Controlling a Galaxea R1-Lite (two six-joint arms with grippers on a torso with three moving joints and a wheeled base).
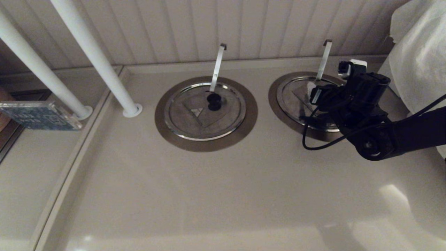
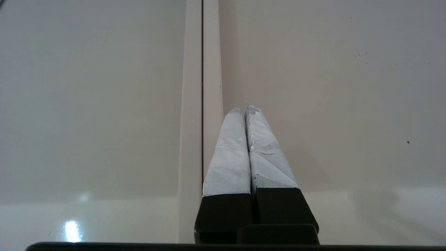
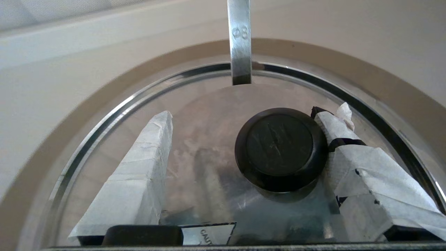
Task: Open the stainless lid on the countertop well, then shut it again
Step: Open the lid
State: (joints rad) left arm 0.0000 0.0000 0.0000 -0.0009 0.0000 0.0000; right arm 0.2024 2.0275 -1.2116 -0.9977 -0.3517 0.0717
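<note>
The stainless lid [image 1: 296,101] lies flat in its brownish ring [image 1: 275,101] at the right of the counter, so the countertop well's dark inside is hidden. A flat utensil handle [image 1: 324,59] sticks up at its far edge. My right gripper [image 1: 315,94] hovers low over the lid. In the right wrist view that gripper [image 3: 251,118] is open around the black knob [image 3: 280,148]: one taped finger [image 3: 336,129] touches the knob's side, the other [image 3: 153,146] stands well apart. My left gripper [image 2: 244,108] is shut and empty over a seam in the bare counter, out of the head view.
The twin lid [image 1: 204,111], with a bright white triangle, black knob and its own handle, sits in a ring at mid-counter. Two white poles [image 1: 104,69] rise at the left, near a blue box [image 1: 38,115]. White cloth [image 1: 418,59] bulges at the right. The panelled wall stands close behind.
</note>
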